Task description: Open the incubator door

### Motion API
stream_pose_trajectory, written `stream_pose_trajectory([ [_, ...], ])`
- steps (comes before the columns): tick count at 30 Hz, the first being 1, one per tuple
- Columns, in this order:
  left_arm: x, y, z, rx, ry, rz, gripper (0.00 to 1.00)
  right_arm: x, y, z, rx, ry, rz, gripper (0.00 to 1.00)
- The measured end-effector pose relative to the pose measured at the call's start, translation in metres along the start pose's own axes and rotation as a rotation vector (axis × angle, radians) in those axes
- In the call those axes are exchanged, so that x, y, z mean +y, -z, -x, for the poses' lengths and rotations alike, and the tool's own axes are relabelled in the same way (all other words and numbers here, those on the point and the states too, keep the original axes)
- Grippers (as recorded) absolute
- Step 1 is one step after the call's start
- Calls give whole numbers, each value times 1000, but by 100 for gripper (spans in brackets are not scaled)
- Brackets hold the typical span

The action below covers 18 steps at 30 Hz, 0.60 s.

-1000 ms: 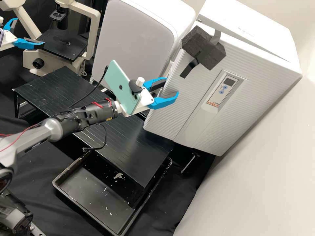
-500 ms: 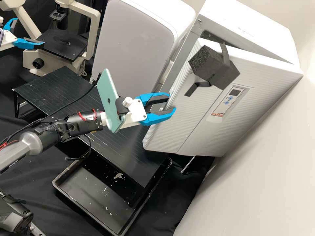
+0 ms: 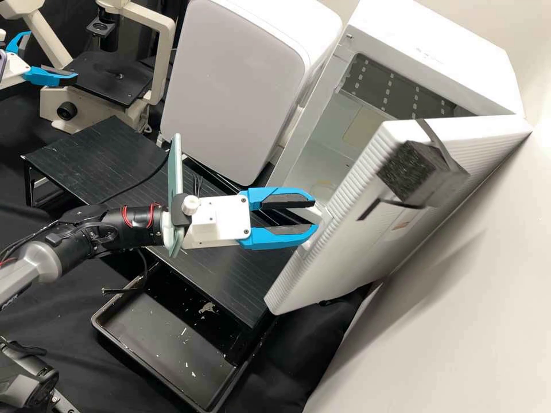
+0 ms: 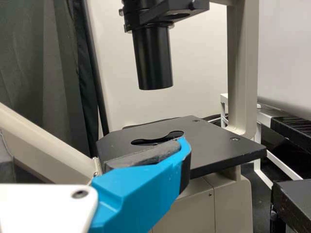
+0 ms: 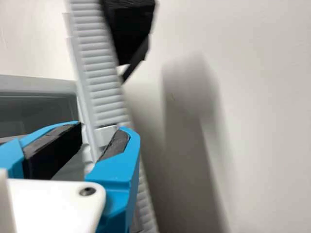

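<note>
Left gripper (image 3: 51,56) is hanging, fingers spread, near microscope stage (image 3: 109,86). Right gripper (image 3: 315,215) is resting with fingers parted at edge of incubator door (image 3: 356,241). Door is standing open, angled out from incubator (image 3: 425,51).

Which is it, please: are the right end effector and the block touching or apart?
Apart: the high view shows bare door between the right end effector and the block.

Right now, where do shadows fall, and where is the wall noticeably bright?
High view: a soft shadow lies on the wall beside the open incubator door, with a bright patch by its hinge side; right wrist view: a broad shadow darkens the wall.
</note>
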Motion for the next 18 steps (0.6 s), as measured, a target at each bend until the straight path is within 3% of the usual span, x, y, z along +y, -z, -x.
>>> stream_pose_trajectory([
  [3,0,0,0,0,0,0,100,-2,-3,2,4,9,12,100],
  [6,0,0,0,0,0,0,100,-4,-6,4,14,21,-12,100],
  [8,0,0,0,0,0,0,100,-6,-7,5,67,32,-40,100],
  [10,0,0,0,0,0,0,100,-8,-7,5,168,57,-79,100],
  [12,0,0,0,0,0,0,100,-12,-7,8,311,113,-168,100],
  [14,0,0,0,0,0,0,100,-16,-7,9,401,166,-219,100],
  [18,0,0,0,0,0,0,100,-25,-5,15,511,258,-271,100],
])
